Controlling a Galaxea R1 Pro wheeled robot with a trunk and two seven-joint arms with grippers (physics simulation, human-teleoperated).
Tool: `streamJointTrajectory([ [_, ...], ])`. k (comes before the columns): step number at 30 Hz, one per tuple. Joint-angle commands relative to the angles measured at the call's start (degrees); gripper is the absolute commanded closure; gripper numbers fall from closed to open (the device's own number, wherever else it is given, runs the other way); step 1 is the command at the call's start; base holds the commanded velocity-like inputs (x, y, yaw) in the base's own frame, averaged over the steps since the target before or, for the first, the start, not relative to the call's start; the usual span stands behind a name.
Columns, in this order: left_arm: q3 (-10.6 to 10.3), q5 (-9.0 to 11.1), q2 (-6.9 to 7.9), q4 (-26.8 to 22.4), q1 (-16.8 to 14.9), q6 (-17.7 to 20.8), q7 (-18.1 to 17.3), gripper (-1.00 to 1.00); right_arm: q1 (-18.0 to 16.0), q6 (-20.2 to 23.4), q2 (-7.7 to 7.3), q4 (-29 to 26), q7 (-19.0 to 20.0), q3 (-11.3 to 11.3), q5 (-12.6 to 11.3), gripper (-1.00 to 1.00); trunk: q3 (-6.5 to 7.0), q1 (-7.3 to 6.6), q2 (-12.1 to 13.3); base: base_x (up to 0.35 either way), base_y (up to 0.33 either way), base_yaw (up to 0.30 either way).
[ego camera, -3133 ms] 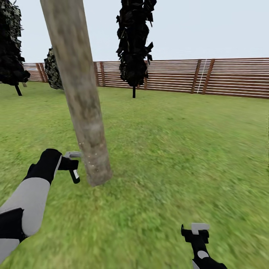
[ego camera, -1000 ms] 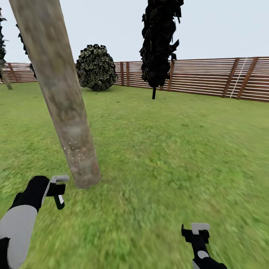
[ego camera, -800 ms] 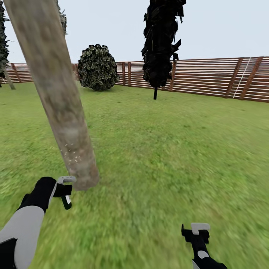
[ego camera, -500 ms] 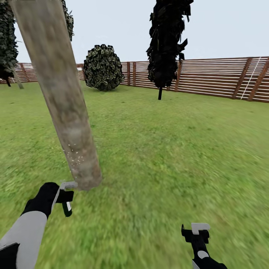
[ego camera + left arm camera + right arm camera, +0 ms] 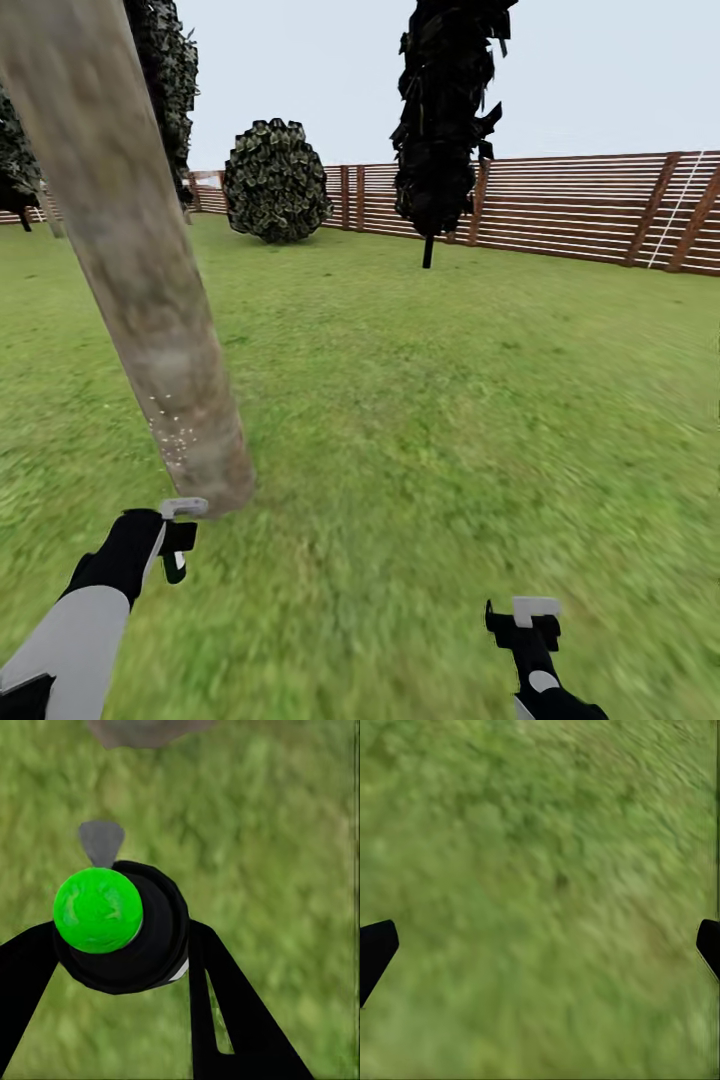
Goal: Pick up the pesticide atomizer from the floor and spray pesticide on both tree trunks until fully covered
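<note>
Slatted brown fence [image 5: 560, 205], round bush [image 5: 276, 181], pale sky [image 5: 600, 70].

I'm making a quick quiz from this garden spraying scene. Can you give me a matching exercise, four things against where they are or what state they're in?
Things:
1. left claw
2. right claw
3. tree trunk
4. white specks

States or places:
A. open over bare grass
B. leaning column just ahead of the left arm
C. shut on the atomizer with the green cap
D. dotted low on the bark

Pairs: 1-C, 2-A, 3-B, 4-D
</note>
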Motion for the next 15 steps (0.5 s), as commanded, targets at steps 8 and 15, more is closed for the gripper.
streamJointTrajectory([
  [8,2.6,-0.5,0.07,-0.1,0.0,0.2,-0.6,1.00,0.0,-0.1,0.09,0.1,-0.2,-0.2,0.6,-1.00,-0.05,-0.01,0.0,0.001,-0.276,0.205],
  [15,2.8,-0.5,0.14,0.0,0.0,0.3,-0.6,1.00,0.0,-0.1,0.07,0.1,-0.2,-0.2,0.6,-1.00,-0.05,-0.01,0.0,0.008,-0.276,0.278],
])
